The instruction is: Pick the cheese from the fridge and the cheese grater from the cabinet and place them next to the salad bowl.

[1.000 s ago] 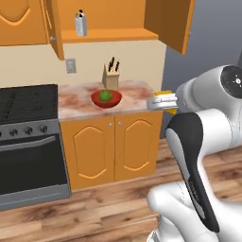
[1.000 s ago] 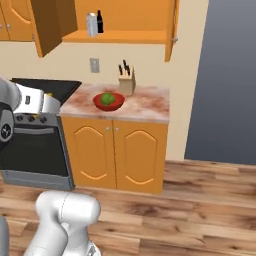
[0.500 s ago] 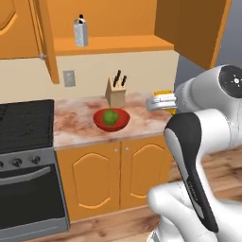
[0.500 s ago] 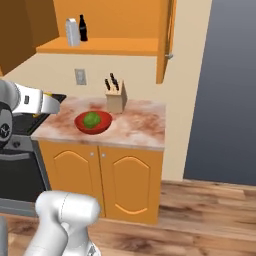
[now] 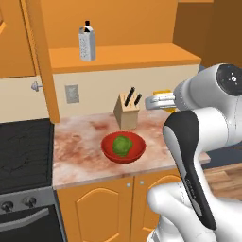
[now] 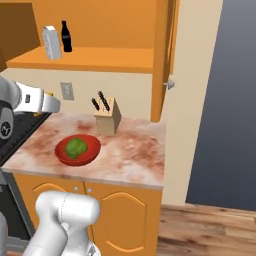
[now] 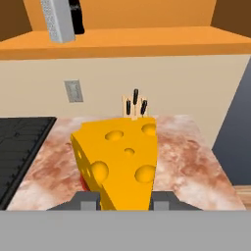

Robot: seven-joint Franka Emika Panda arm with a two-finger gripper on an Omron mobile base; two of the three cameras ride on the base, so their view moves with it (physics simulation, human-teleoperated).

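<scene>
Your gripper (image 7: 121,202) is closed on the cheese (image 7: 118,162), a yellow wedge held in the air above the table (image 5: 80,156), on the near side of the salad bowl (image 5: 124,147). Lower it straight down onto bare table just beside the salad bowl, and release only once the wedge rests flat. Open table lies right of the salad bowl; the knife block (image 5: 126,112) stands just behind it, and the cheese grater (image 5: 86,42) waits on the cabinet (image 5: 127,57) shelf above.

Cheese (image 7: 120,162): yellow holed wedge, upright between fingertips. Salad bowl (image 5: 123,147) just beyond. Cheese grater (image 7: 58,19) above-left, on cabinet (image 7: 147,41) shelf.
</scene>
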